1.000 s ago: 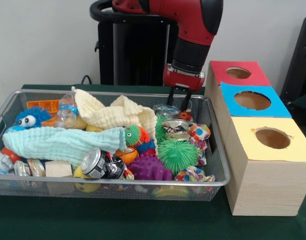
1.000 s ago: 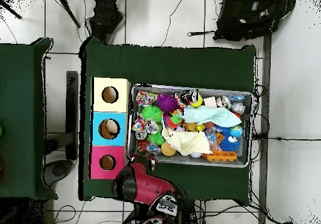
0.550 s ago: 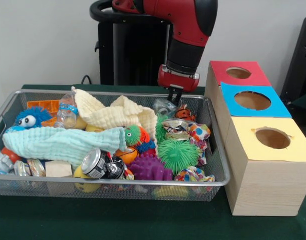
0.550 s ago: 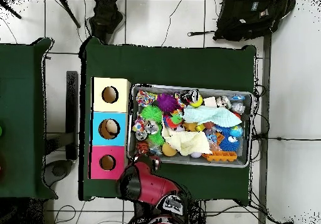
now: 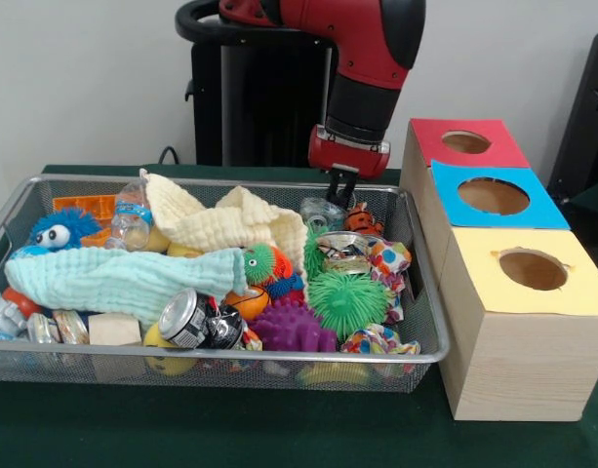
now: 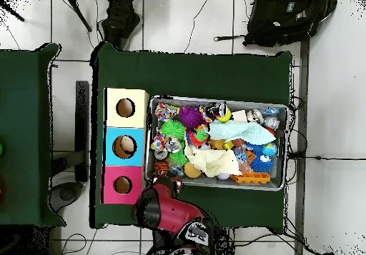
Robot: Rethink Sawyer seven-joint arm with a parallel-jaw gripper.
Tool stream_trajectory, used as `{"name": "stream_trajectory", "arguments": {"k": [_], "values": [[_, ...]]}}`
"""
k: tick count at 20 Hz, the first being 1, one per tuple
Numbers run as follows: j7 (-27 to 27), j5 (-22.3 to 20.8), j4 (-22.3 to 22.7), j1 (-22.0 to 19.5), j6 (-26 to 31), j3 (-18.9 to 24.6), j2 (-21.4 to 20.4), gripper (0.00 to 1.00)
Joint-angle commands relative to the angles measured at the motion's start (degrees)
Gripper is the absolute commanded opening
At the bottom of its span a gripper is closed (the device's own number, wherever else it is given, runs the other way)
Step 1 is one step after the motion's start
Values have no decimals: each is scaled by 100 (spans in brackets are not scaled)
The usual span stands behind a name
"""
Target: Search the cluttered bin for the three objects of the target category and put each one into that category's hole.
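Front view: the hand (image 5: pixel 341 185) hangs over the wire bin's (image 5: pixel 430 331) far corner nearest the red-topped box (image 5: pixel 464 142), fingers drawn together and empty. Just below its tips lie a crumpled clear plastic piece (image 5: pixel 322 212) and a small orange toy (image 5: pixel 359 218).

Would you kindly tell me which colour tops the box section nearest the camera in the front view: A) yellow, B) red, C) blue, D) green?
A: the yellow-topped section sits closest, with the blue one and the red one behind it.
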Motion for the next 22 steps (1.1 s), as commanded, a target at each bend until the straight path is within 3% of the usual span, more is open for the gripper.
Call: {"name": "stream_trajectory", "arguments": {"k": [1,11,22], "values": [[1363,579,-514,137,375,286,-230,0],[1188,847,-559,263,1057,182,-437,0],[1166,725,-469,152,1394,188,-604,0]]}}
